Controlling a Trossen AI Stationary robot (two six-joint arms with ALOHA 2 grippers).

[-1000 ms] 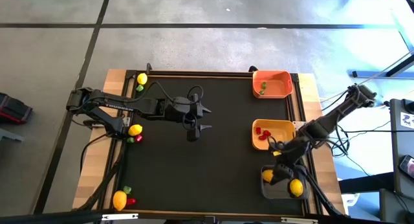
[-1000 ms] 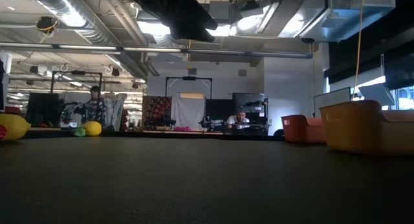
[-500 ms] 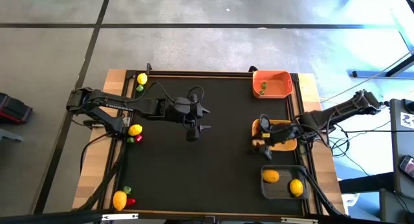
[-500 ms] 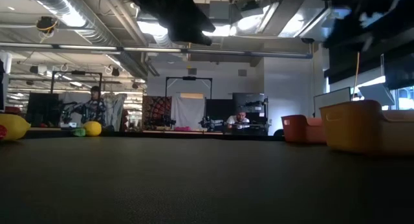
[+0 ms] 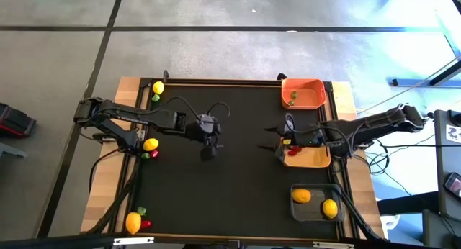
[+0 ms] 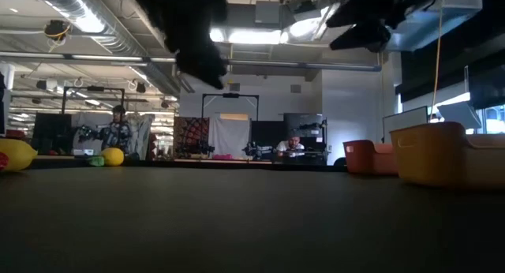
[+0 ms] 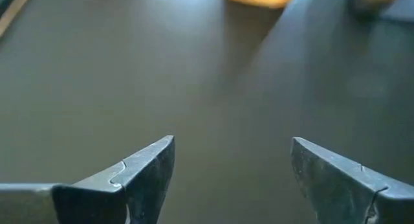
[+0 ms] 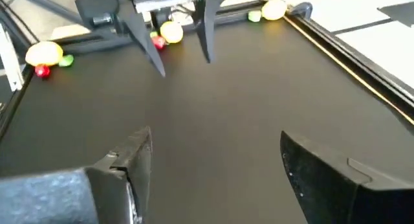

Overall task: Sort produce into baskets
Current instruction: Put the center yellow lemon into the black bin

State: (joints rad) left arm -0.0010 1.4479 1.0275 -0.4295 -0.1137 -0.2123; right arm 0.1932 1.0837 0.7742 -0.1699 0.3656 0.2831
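High view, right gripper point(image 5: 277, 141) spread empty just beside yellow-tan basket point(image 5: 317, 160), left gripper point(image 5: 207, 144) released mid-table.

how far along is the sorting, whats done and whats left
Done: two lemons lie in the dark basket, red pieces in the yellow-tan basket, two green pieces in the orange basket. In hand: nothing; the left gripper and right gripper hang open and empty above the mat. Left: three clusters at the left edge, each with a lemon.
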